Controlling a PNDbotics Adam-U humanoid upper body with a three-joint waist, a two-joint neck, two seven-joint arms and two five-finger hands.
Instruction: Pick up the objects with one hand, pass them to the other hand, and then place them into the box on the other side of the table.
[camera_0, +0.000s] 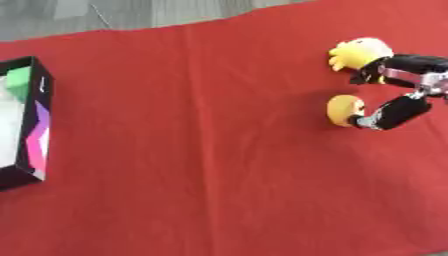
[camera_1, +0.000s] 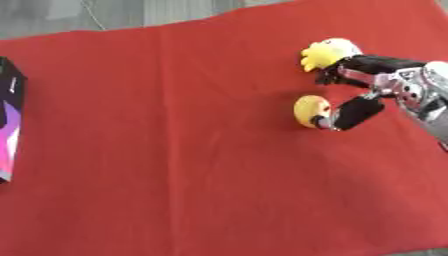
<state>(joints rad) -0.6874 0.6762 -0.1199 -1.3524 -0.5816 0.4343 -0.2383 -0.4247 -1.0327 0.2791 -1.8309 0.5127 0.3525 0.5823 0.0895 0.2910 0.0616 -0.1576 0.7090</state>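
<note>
— While we stand over this red cloth (camera_0: 219, 150), tell me what the right hand (camera_1: 385, 82) is doing.

— It comes in from the right edge, black with silver at the joints. Its upper fingers (camera_1: 350, 67) reach across to a yellow plush toy (camera_1: 325, 52) with a pale top and ragged, spiky edges, and they lie against that toy's right side. Its thumb (camera_1: 354, 112) points down and left, and its tip touches a round yellow-orange toy (camera_1: 309, 111) lying just below the first.

— So is it holding either one?

— I cannot tell. The hand is spread between the two toys with a gap of red cloth between fingers and thumb, touching both (or so it looks), but neither toy sits clearly inside a closed grasp. Both toys rest on the cloth.

— And the left hand?

— It shows in neither view.

— Where is the box?

— Far across the table, at the left edge: a black box (camera_0: 42, 100) with a purple and pink pattern on its near wall, lying open. Something green (camera_0: 19, 80) sits in its far corner, with a pale interior below it. The toys and the box are well apart, with a wide stretch of cloth between them.

— Anything beyond the cloth?

— A grey floor (camera_0: 87, 15) along the top edge.
</note>
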